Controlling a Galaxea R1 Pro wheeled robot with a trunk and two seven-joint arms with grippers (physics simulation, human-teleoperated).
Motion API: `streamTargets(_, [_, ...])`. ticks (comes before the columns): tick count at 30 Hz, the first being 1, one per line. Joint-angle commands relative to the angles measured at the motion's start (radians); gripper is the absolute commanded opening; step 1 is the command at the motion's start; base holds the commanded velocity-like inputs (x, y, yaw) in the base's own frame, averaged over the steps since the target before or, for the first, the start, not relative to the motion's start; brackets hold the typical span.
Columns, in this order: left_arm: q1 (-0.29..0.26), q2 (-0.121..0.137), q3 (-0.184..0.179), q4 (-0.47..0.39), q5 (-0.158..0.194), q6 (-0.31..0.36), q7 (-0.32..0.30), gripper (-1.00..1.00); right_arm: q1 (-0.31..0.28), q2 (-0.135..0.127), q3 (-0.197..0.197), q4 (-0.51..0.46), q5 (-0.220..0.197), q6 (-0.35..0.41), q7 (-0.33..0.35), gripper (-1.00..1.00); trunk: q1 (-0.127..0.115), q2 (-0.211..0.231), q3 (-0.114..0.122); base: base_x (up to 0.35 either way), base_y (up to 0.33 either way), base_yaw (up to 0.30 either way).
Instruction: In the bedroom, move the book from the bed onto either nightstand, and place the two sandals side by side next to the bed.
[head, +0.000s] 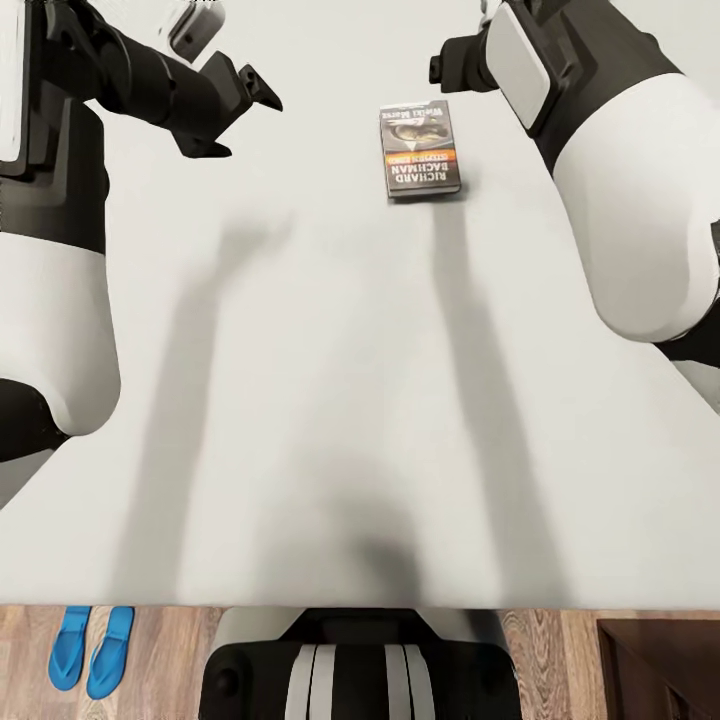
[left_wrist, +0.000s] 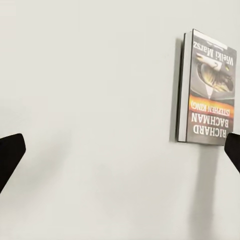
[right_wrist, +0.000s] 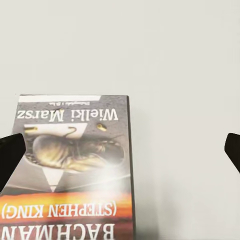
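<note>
We see the book (head: 420, 152) lying flat on the bed (head: 330, 400), both sandals (head: 92, 650) side by side on the floor; left gripper (head: 242, 112) and right gripper (right_wrist: 120, 150) spread, empty.

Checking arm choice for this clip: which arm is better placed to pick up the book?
Probably the right. The right gripper hangs open close over the book, whose cover fills much of its wrist view. The left gripper, also open, sits off to the side over bare mattress.

White arm shells; black joints
</note>
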Motion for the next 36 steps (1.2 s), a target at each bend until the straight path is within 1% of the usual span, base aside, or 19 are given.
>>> streamTargets(1, [-0.001, 0.001, -0.002, -0.001, 0.009, 0.0, 0.01, 1.0, 0.0, 0.0, 0.007, -0.001, -0.003, 0.006, -0.004, 1.0, 0.0, 0.0, -0.002, 0.0, 0.0, 0.0])
streamTargets(30, [0.005, -0.001, -0.005, -0.002, 0.009, 0.0, 0.01, 1.0, -0.005, -0.001, 0.008, -0.001, -0.004, 0.002, -0.005, 1.0, 0.0, 0.0, -0.047, 0.0, 0.0, 0.0])
streamTargets(34, [0.005, -0.001, -0.004, -0.008, 0.01, 0.0, 0.01, 1.0, -0.017, -0.001, 0.008, -0.001, -0.005, 0.002, -0.006, 1.0, 0.0, 0.0, -0.053, 0.0, 0.0, 0.0])
streamTargets(36, [0.005, 0.0, -0.004, -0.015, 0.01, 0.0, 0.01, 1.0, -0.034, 0.0, 0.007, -0.001, -0.006, 0.002, -0.006, 1.0, 0.0, 0.0, -0.056, 0.0, 0.0, 0.0])
